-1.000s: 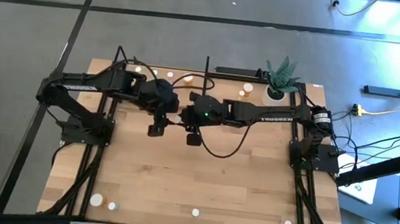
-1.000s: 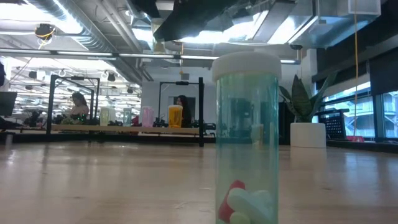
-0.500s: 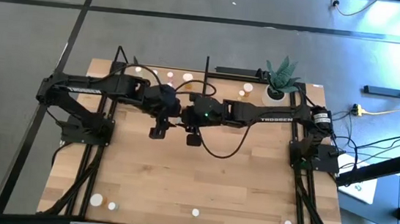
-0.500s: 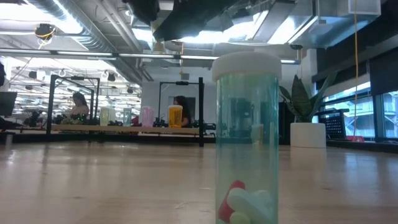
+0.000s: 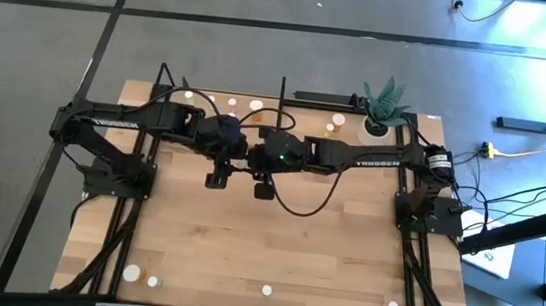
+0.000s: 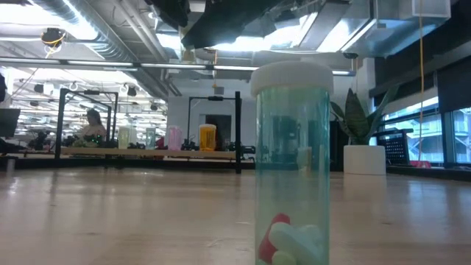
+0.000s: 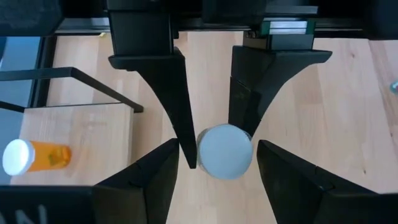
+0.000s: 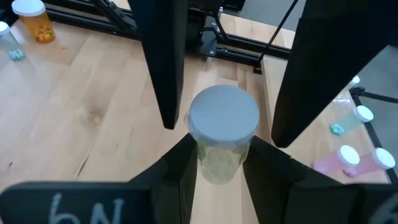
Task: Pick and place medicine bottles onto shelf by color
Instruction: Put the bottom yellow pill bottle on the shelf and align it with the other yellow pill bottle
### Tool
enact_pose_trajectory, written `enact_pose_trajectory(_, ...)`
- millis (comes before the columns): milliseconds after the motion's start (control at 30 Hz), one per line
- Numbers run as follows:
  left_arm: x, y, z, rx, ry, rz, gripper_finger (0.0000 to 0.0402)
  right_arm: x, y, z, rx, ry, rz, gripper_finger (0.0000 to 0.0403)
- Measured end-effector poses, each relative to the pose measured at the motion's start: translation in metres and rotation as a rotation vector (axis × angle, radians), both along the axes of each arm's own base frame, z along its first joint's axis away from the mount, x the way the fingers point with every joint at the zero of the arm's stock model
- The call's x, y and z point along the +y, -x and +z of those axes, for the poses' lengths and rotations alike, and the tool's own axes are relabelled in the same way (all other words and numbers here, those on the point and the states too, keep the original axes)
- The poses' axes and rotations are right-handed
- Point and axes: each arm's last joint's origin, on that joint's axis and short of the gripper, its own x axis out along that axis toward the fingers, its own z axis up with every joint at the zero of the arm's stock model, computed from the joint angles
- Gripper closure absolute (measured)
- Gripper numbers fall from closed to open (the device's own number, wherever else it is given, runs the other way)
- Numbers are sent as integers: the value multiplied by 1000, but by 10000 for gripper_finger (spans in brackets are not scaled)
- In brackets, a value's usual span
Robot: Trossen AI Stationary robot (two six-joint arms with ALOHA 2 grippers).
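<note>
Bright overhead ceiling lights; near bottle [image 6: 291, 162] slightly soft.

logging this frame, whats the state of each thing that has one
left gripper: part open around a white-capped bottle, above the table
right gripper: shut on a white-capped clear bottle, held upright
orange bottle: standing upright on the shelf
pink bottles: standing upright
near green bottle: upright, capped, pills inside

Two black jointed arms [image 5: 353, 161], white TROSSEN lettering, looping black cables [image 5: 298, 204].
</note>
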Motion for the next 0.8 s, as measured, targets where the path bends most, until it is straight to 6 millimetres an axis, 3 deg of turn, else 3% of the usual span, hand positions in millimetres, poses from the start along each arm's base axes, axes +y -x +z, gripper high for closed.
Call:
enact_pose_trajectory(367, -2, 0, 0, 1, -54, 22, 209, 0, -1, 2, -22, 1, -2, 283)
enact_pose_trajectory(800, -8, 1, 1, 3, -94, 23, 294, -1, -1, 2, -26, -34, -26, 283)
